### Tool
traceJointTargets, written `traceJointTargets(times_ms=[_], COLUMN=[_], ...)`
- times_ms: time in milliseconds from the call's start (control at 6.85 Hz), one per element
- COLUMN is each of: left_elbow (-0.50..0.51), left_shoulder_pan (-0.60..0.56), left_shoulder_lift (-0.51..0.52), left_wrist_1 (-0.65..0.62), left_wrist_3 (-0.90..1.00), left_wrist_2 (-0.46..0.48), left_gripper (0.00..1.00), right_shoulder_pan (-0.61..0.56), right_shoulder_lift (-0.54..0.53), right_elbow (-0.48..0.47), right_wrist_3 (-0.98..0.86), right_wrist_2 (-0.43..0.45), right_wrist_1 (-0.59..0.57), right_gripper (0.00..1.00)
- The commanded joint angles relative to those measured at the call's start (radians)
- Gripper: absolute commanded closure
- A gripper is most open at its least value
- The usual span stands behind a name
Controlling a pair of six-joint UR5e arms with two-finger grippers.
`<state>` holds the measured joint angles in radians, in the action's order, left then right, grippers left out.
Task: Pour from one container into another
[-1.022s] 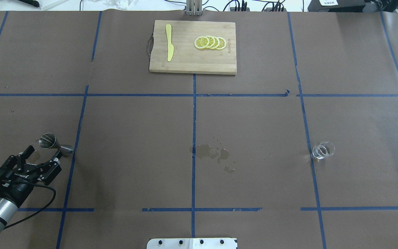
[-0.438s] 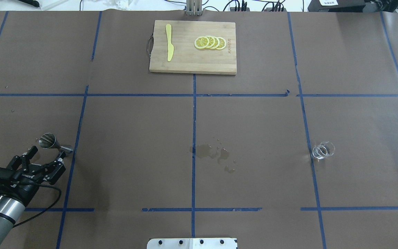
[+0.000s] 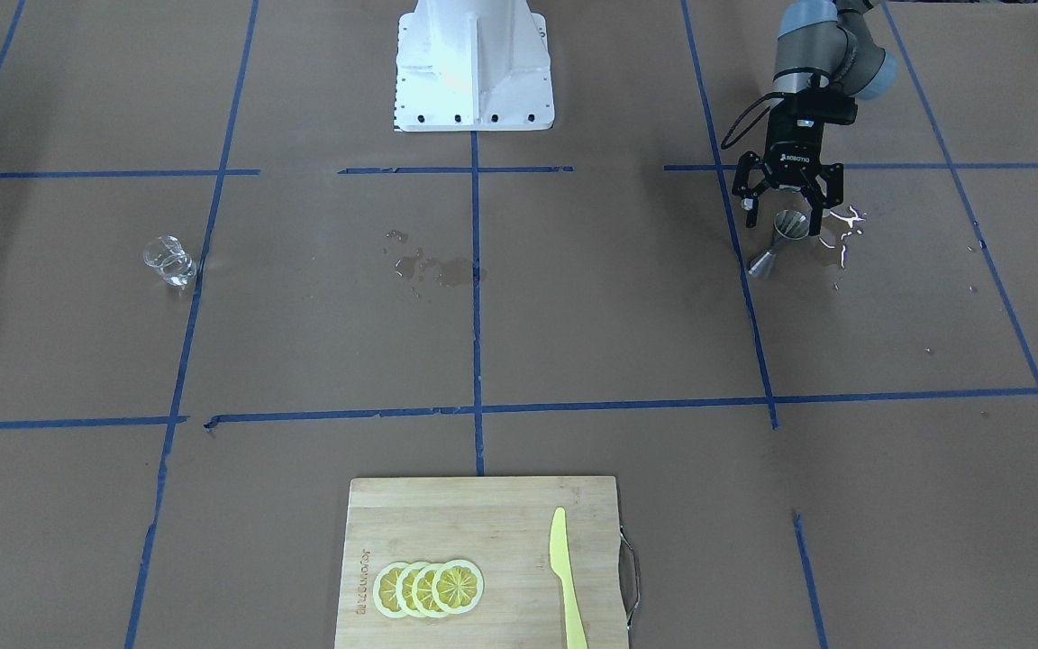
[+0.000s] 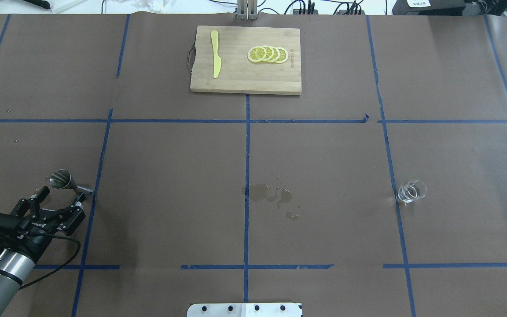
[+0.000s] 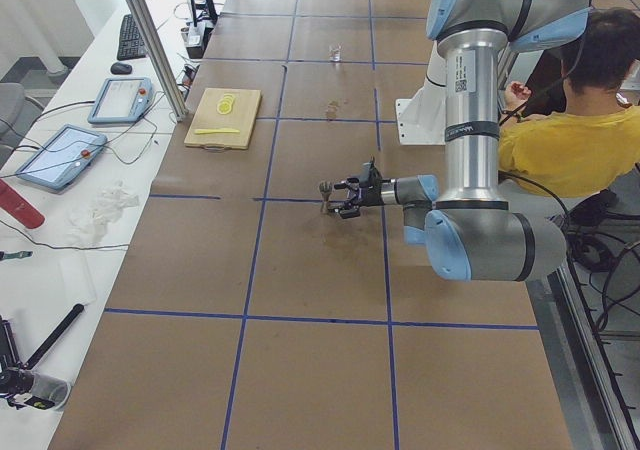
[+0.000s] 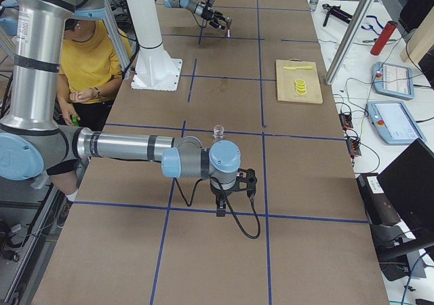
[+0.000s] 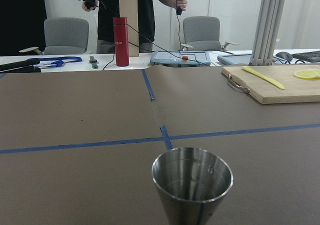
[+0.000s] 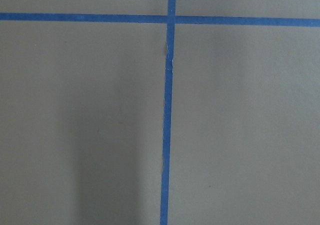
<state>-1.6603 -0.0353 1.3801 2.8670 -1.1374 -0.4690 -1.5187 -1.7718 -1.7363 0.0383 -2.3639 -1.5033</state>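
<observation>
While left claw (image 4: pixel 61 196) gapes, jigger (image 4: pixel 69 184) stands upright

Its fingers are spread wide, the jigger just ahead of their tips. The right claw (image 6: pixel 219 212) is wide open too. Well apart, on the worktop's (image 4: pixel 170 176) right side, stands the clear glass cup (image 4: pixel 411 191).

Cutting board (image 4: pixel 240 77) with lemon slices (image 4: pixel 267 54), knife (image 4: pixel 215 53)

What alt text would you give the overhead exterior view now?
The left gripper, jaws open, is close to the small shiny steel hourglass jigger at near left. The small clear glass cup stands far right; a wet patch lies between.
</observation>
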Motion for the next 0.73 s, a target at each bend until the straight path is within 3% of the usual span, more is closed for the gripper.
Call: traceJointTargets(times_ms=[0,584], left_elbow=[0.046,0.047], left_shoulder_pan=[0.0,-0.044], left_shoulder_lift=[0.06,0.057], left_wrist_1=[0.002,0.012], left_wrist_3=[0.033,0.042], left_wrist_2=[-0.003,-0.01], left_gripper=[0.01,0.01], right_shoulder_pan=[0.0,0.0], right_shoulder_lift=[-0.001,-0.001], right_elbow=[0.0,0.0], right_wrist_3=[0.0,0.0], right_wrist_2=[0.0,0.0], right_wrist_1=[0.0,-0.002], right_gripper=[0.0,0.0])
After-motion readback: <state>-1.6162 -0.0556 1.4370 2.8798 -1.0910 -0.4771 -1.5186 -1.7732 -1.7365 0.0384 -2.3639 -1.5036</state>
